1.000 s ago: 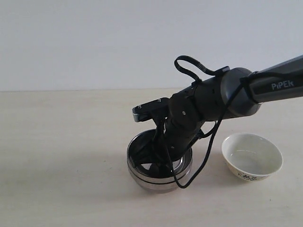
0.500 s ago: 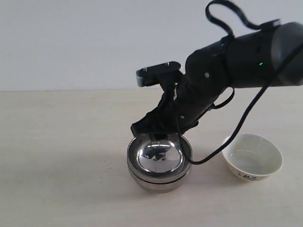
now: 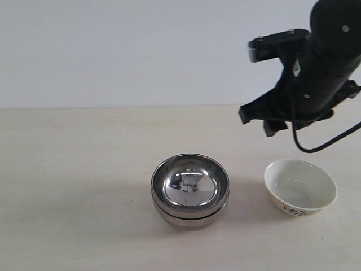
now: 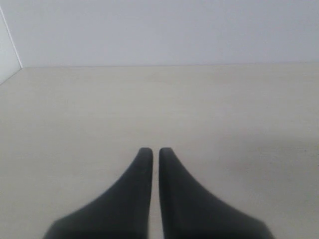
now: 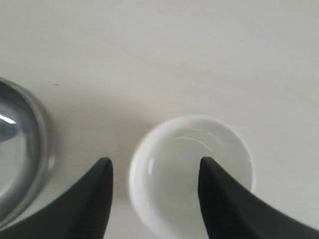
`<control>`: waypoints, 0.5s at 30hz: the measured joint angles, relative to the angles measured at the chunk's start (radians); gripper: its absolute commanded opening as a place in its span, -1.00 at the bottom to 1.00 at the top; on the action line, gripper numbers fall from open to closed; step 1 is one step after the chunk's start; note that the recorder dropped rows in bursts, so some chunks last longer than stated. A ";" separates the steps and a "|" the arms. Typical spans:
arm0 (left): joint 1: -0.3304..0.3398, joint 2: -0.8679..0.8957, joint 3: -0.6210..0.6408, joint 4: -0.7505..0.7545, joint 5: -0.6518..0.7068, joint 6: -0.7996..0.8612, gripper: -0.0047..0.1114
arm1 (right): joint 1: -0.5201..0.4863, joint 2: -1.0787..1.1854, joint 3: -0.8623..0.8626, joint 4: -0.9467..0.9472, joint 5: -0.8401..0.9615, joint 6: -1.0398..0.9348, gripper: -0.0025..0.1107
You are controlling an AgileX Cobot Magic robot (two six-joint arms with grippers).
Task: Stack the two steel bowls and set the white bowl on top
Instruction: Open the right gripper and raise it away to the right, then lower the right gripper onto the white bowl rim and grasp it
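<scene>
1. Already nested, the two steel bowls sit in the middle of the desk, mirror-bright, with a dark seam between their rims.
2. To their right and apart from them, the cream white bowl stands upright, a dark mark on its outside.
3. Above it the right jaws hang spread and empty.
4. Over bare desk the left jaws are pressed nearly together, holding nothing.

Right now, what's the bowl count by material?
Steel bowls: 2, nested one in the other
White bowl: 1, standing apart from the stack
Total: 3
</scene>
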 measured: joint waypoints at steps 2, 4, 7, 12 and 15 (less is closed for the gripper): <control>0.000 0.000 0.000 0.000 0.000 0.000 -0.85 | -0.059 0.000 0.022 -0.003 0.005 0.002 -0.13; 0.000 0.000 0.000 0.000 0.000 0.000 -0.85 | -0.123 0.000 0.054 -0.003 0.003 0.002 -0.13; 0.000 0.000 0.000 0.000 0.000 0.000 -0.85 | -0.201 0.000 0.115 0.006 -0.026 -0.016 -0.13; 0.000 0.000 0.000 0.000 0.000 0.000 -0.85 | -0.285 0.003 0.200 0.075 -0.138 -0.036 -0.13; 0.000 0.000 0.000 0.000 0.000 0.000 -0.85 | -0.299 0.028 0.213 0.089 -0.164 -0.051 -0.13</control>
